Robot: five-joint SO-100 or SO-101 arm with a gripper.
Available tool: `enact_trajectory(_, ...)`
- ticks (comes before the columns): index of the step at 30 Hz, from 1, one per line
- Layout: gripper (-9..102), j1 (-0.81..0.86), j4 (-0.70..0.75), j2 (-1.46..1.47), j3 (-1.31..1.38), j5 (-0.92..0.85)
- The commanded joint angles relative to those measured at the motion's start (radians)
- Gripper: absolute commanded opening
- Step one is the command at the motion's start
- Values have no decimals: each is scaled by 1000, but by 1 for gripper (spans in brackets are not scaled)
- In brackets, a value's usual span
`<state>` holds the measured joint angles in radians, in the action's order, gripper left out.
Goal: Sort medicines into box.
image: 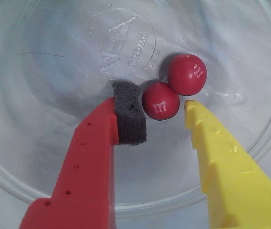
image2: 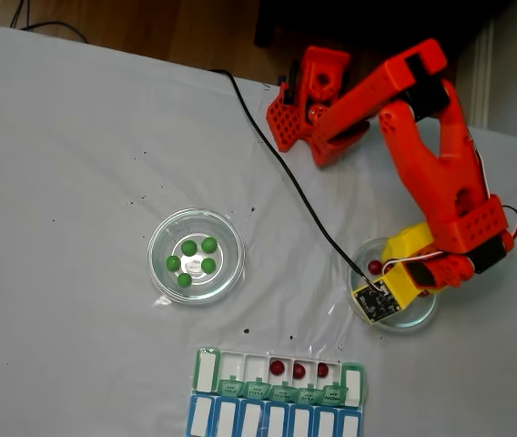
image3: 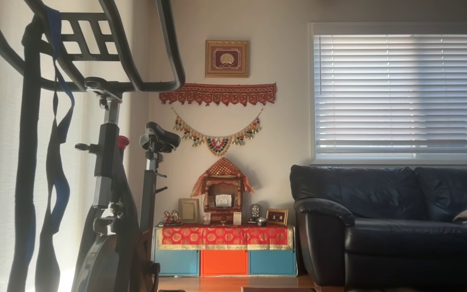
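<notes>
In the wrist view the hand [image: 166, 107] is spread open inside a clear glass dish [image: 40, 143]. Going left to right: red finger with a grey foam pad [image: 128, 112], then a dark red pill [image: 160, 100] sitting right in the gap, touching or nearly touching the foam, then a second red pill [image: 187, 74] just past it up and to the right, and finally the yellow finger [image: 231, 176] with a stepped edge. The pills are glossy, round, with a faint white stamp.

From the fixed view, left to right: another clear dish [image2: 195, 256] with five green pills [image2: 191, 258], then the green pill box [image2: 278, 376] at the bottom edge with three red pills [image2: 299, 370] in neighbouring open compartments, a blue row [image2: 272, 421] touching it below, then the orange arm [image2: 431, 173] reaching down into the right dish [image2: 422, 319]. The tabletop [image2: 76, 137] is covered by a plain white cloth with a few dark specks.

The other view is just a living room: exercise bike [image3: 112, 182], small shrine [image3: 222, 190] on a red cloth, dark leather couch [image3: 391, 227], closed blinds [image3: 403, 93].
</notes>
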<state>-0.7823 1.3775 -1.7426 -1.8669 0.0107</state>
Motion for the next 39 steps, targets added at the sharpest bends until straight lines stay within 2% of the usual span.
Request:
enact_trajectory(1,16,-46,6,-8,-3,0)
enact_trajectory(39,16,-57,-12,6,-18,-5)
